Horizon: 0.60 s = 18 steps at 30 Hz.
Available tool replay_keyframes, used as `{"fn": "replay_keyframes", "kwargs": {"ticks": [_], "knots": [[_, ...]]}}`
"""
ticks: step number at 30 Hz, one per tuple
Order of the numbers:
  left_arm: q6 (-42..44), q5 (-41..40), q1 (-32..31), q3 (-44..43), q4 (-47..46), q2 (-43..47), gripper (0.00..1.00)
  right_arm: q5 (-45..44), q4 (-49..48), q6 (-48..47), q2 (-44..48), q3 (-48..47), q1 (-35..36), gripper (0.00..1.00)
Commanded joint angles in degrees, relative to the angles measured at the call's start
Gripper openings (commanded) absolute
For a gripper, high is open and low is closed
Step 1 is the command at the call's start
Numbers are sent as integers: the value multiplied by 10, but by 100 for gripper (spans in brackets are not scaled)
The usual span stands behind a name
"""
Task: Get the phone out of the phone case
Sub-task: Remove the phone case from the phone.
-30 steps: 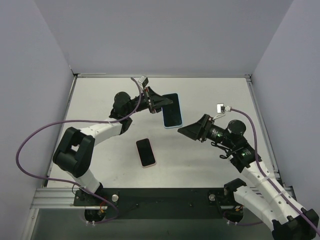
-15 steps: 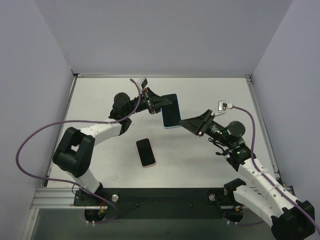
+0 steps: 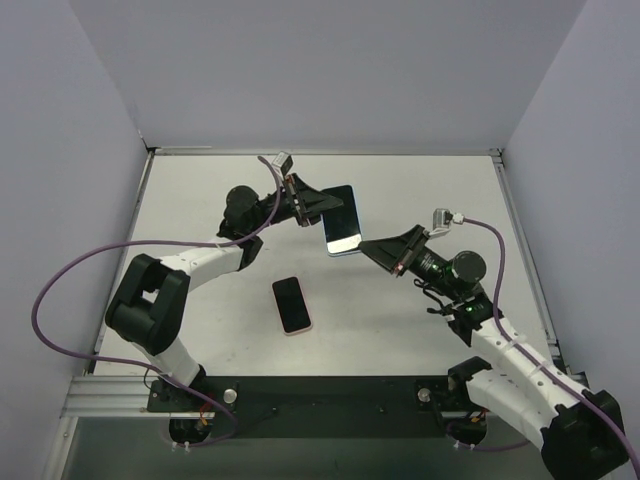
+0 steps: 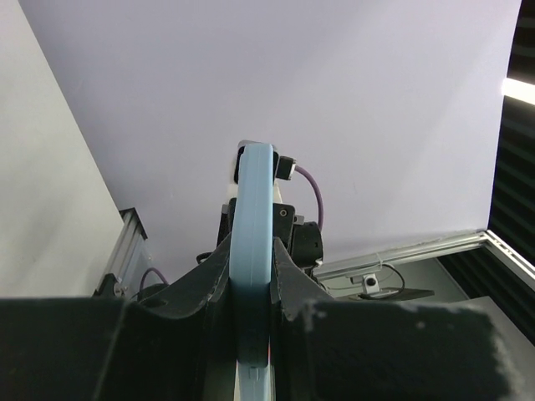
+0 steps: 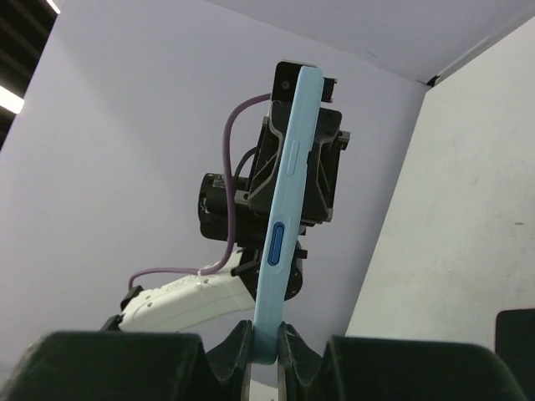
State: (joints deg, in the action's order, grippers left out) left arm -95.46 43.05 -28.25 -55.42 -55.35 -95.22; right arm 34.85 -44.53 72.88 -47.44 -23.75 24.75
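Gripping one phone case (image 3: pixel 342 222): two hands (image 3: pixel 312 205) (image 3: pixel 372 250); one pinkish phone (image 3: pixel 292 304), perhaps, apart.

Lab: plain partition walls (image 3: pixel 330 70) enclose the table (image 3: pixel 430 190)

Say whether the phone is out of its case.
Not out: blue case rims the dark screen; left fingers and right fingers pinch it.

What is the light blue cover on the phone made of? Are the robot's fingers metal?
The cover looks like soft plastic or rubber: it is smooth, matte light blue, with molded button bumps along its edge. How bendy it is, I can't tell. The fingers of the right gripper look like hard black plastic, dull and slightly grainy, not shiny like metal.
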Motion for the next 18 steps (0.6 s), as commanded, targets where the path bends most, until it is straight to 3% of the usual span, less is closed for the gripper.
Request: {"fn": "replay_keyframes", "kwargs": {"ticks": [1, 6, 13, 18], "knots": [[-67, -54, -3, -5, -129, 36, 0, -2, -223, 58, -66, 22, -6, 0], [-133, -135, -26, 27, -251, 39, 0, -23, -508, 221, -206, 25, -20, 0], [-110, -245, -41, 72, -332, 61, 0, -81, -508, 269, -244, -9, -16, 0], [-81, -260, -41, 65, -369, 45, 0, -144, -508, 330, -254, -19, -11, 0]]}}
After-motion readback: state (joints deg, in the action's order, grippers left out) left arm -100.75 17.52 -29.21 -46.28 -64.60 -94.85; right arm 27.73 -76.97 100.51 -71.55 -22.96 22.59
